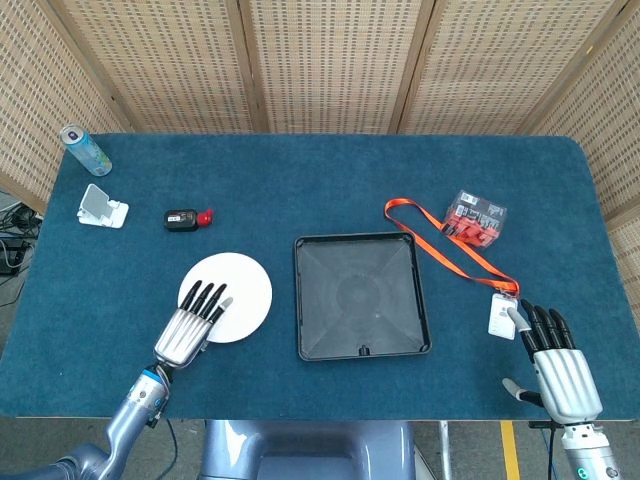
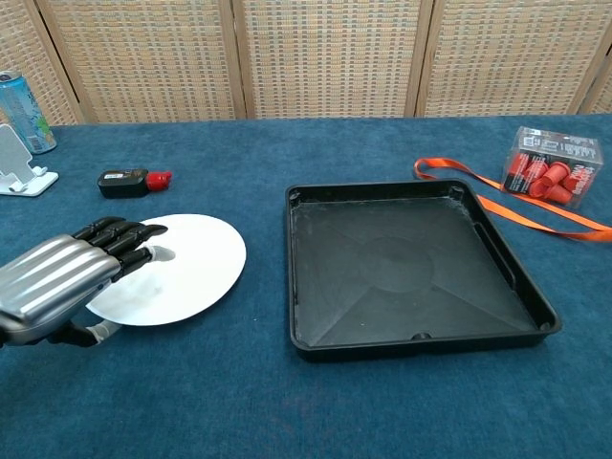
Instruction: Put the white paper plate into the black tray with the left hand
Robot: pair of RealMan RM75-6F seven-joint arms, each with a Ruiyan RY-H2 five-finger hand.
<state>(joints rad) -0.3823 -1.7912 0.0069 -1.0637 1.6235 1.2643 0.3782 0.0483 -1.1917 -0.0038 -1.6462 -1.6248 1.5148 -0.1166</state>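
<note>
The white paper plate (image 1: 242, 288) (image 2: 196, 268) lies on the blue table left of the black tray (image 1: 360, 296) (image 2: 402, 273), a small gap between them. My left hand (image 1: 188, 328) (image 2: 59, 282) grips the plate's near left edge, with fingers (image 2: 122, 239) on top and the thumb tucked under the rim. That edge looks slightly raised. The tray holds nothing. My right hand (image 1: 555, 362) hovers with fingers spread above the table's near right corner, holding nothing; only the head view shows it.
A drink can (image 1: 85, 150) (image 2: 24, 110) and a white stand (image 1: 102, 208) (image 2: 19, 170) sit far left. A black-and-red device (image 1: 186, 219) (image 2: 132, 181) lies behind the plate. An orange lanyard (image 1: 462, 250) (image 2: 535, 212) and a box of red cups (image 1: 476, 218) (image 2: 555, 167) lie right of the tray.
</note>
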